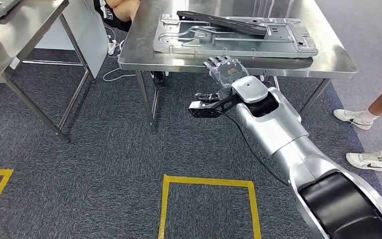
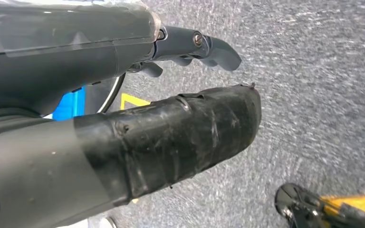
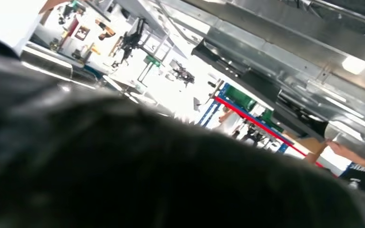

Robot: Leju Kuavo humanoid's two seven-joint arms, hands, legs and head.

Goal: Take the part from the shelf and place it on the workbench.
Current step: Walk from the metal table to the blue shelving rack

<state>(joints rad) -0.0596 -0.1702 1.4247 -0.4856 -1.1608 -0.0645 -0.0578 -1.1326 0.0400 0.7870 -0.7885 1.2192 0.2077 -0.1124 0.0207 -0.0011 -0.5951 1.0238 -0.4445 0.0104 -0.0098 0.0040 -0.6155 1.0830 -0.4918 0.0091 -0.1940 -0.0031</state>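
Observation:
A flat grey metal plate [image 1: 238, 42] lies on the steel workbench [image 1: 328, 59], and a long black part [image 1: 224, 22] rests slanted across its far side. My right hand [image 1: 224, 69] is at the bench's front edge, just in front of the plate's near rim, with its fingers spread and nothing in them. In the right wrist view this hand is a dark blur [image 3: 123, 166] under the shiny metal of the bench and plate [image 3: 275, 52]. My left hand [image 2: 195, 95] hangs over grey carpet, thumb and fingers apart, holding nothing.
A second steel table [image 1: 20, 30] stands at the left. A person sits at the left side of the workbench [image 1: 117, 10]. Another person's feet in white shoes [image 1: 368, 159] stand close at the right. Yellow tape [image 1: 209, 181] marks the carpet in front of the bench legs [image 1: 146, 99].

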